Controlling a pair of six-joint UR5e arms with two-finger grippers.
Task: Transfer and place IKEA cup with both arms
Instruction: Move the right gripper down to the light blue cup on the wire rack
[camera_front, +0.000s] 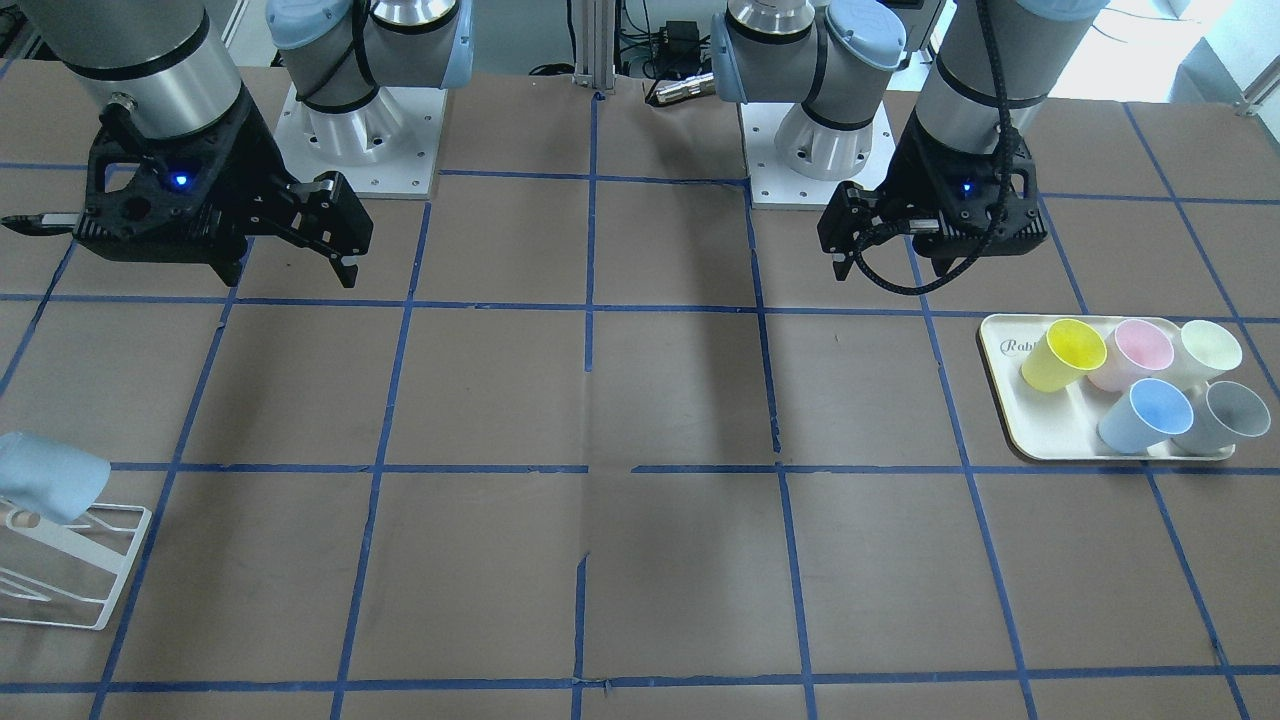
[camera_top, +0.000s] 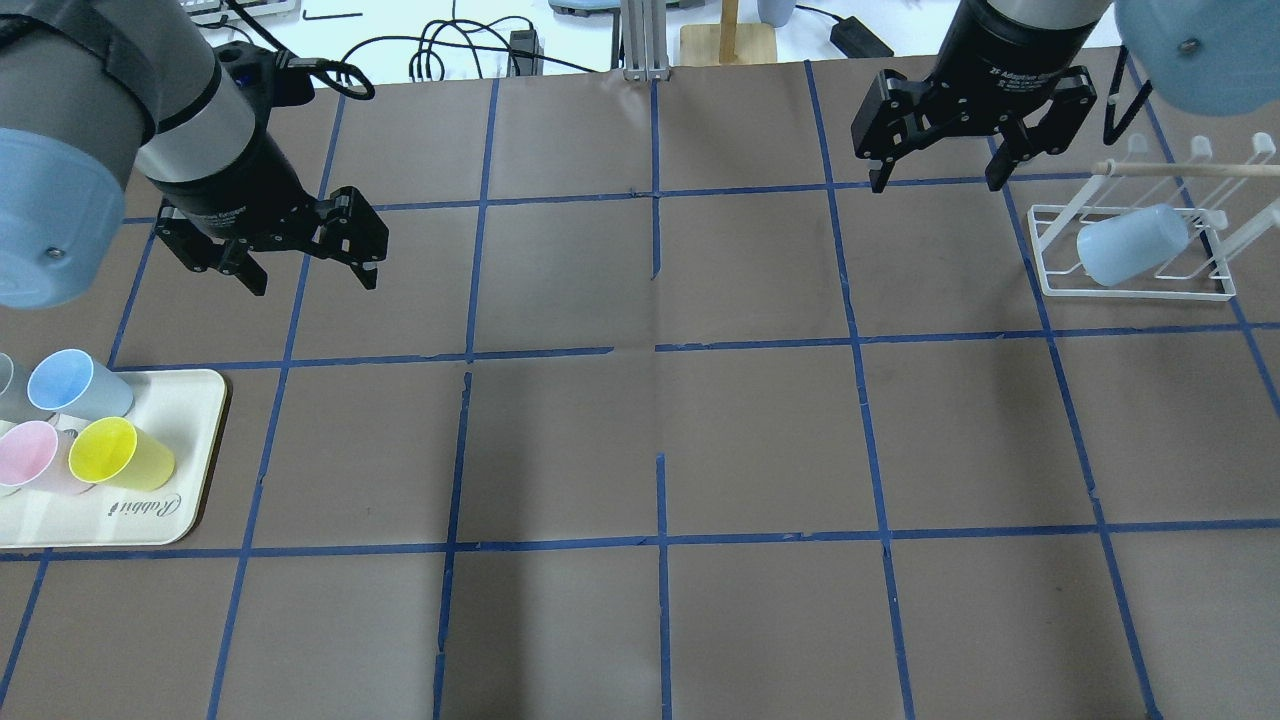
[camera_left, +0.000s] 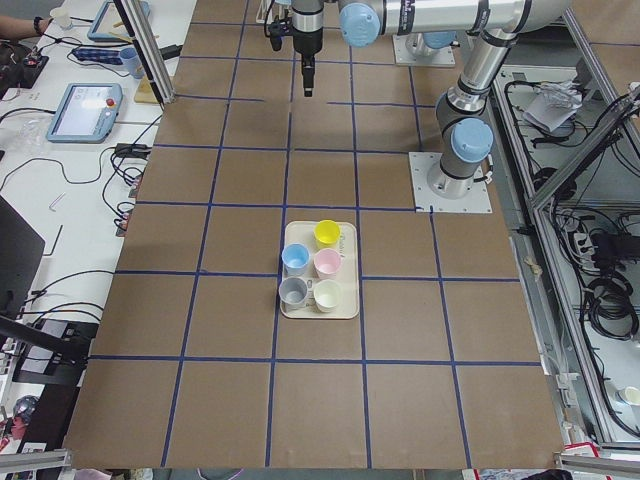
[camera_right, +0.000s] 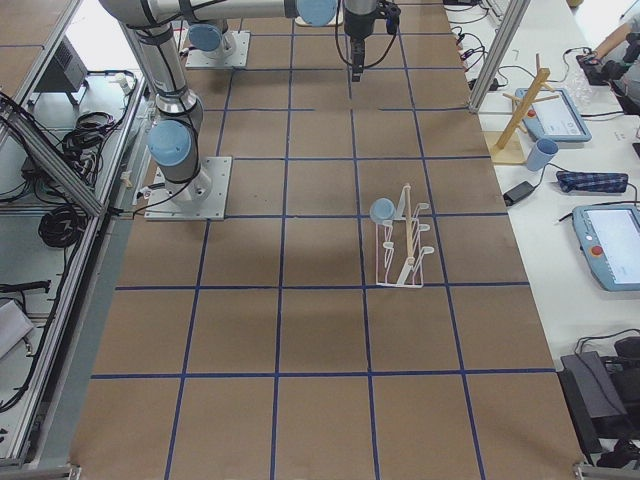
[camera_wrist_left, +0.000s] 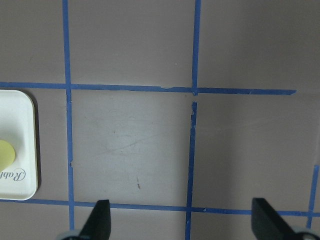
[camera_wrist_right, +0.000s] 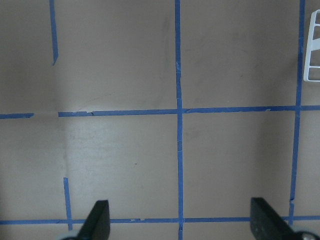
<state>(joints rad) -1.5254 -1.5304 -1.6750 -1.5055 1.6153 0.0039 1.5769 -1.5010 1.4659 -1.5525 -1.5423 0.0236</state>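
Pale blue cup (camera_front: 1147, 415) mouth-up on a cream tray (camera_front: 1008, 392) at the left end of the desk (camera_front: 680, 400), in the tray's row farther from the robot, just beside a grey cup (camera_front: 1225, 416). In the row nearer the robot, a yellow cup (camera_front: 1063, 354), a pink cup (camera_front: 1132, 354) and a pale cream cup (camera_front: 1205, 352), all mouth-up and packed close. Other blue cup (camera_top: 1130, 245), a look-alike, standing upside down on a white wire rack (camera_top: 1137, 292) at the right end of the desk, well apart from the tray; impossible to tell the two apart by look. Left tool (camera_top: 312, 272) hanging above bare desk, near the tray but apart from it, fingers spread wide; in its wrist view only brown desk and blue tape lines between the fingertips, with the tray's corner and a sliver of yellow at the left edge. Right tool (camera_top: 936, 175) likewise spread wide, above the desk near the rack and not touching it; in its wrist view brown desk between the fingertips and a bit of white wire at the right edge. Blue light on each tool's body in the front view. Desk covered in brown paper, crossed by a grid of blue tape.
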